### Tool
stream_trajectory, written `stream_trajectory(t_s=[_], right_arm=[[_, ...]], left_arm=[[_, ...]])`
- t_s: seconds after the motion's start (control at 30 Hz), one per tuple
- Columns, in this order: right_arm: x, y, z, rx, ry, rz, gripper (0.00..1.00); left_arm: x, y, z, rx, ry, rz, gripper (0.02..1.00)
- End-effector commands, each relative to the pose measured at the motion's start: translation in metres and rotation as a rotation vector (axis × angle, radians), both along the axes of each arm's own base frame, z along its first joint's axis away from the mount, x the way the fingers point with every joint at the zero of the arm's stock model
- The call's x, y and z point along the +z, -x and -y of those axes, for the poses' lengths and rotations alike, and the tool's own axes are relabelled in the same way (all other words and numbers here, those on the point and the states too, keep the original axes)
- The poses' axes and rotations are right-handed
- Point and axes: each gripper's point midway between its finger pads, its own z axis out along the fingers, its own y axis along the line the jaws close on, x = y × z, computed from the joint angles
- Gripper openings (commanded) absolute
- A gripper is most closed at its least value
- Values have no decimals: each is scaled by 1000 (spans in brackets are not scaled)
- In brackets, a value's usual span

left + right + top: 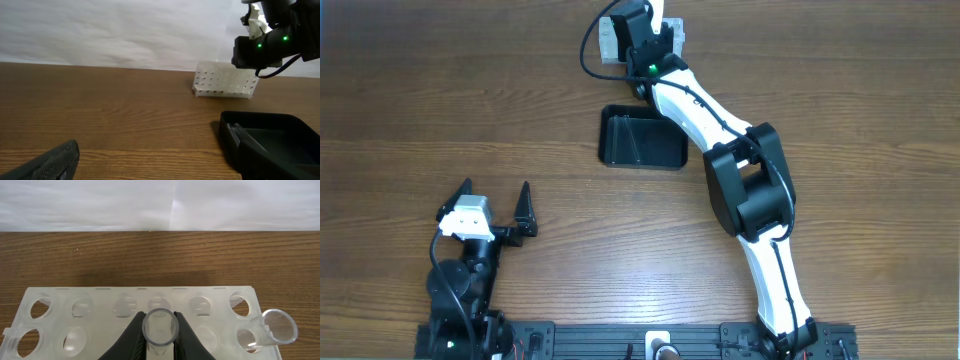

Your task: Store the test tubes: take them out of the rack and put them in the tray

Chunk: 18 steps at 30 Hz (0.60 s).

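A white translucent rack [100,315] with rows of round holes stands at the far side of the table [613,38]. My right gripper [160,339] hangs over the rack's middle, shut on a clear test tube [160,327] whose open mouth shows between the two fingers. A second clear tube [276,328] leans in a hole at one end of the rack. The black tray [642,140] lies just in front of the rack; faint clear shapes lie along its left side. My left gripper [497,190] rests open near its base, far from the rack.
The left wrist view shows the rack [225,82], the tray [270,142] and the right arm's wrist [270,42] above the rack. Bare wood stretches between the left gripper and the tray. A white wall backs the table.
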Motion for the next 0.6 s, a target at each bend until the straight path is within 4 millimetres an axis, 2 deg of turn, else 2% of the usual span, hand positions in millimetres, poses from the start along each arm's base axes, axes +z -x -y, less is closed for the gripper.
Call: stream_trajectory(t_s=[0.03,0.2,0.3,0.4,0.43,0.5,0.6], right_arm=[[72,2,-1,-5,-31,109,137],[137,15,2,4,-67,191,134],[188,33,6,11,-100,249,134],[221,55,9,24,-108,259,134],[229,67,11,30,-104,243,128],[233,86,15,28,-113,192,110],[218,113,14,67,-149,55,108]], left_arm=[[-2,0,1,-8,-17,1,1000],[-2,0,1,-9,-17,1,1000],[-2,0,1,-9,-17,1,1000],[-2,0,1,-9,-17,1,1000],[-2,0,1,-9,-17,1,1000],[-2,0,1,-9,-17,1,1000],[-2,0,1,-9,-17,1,1000]])
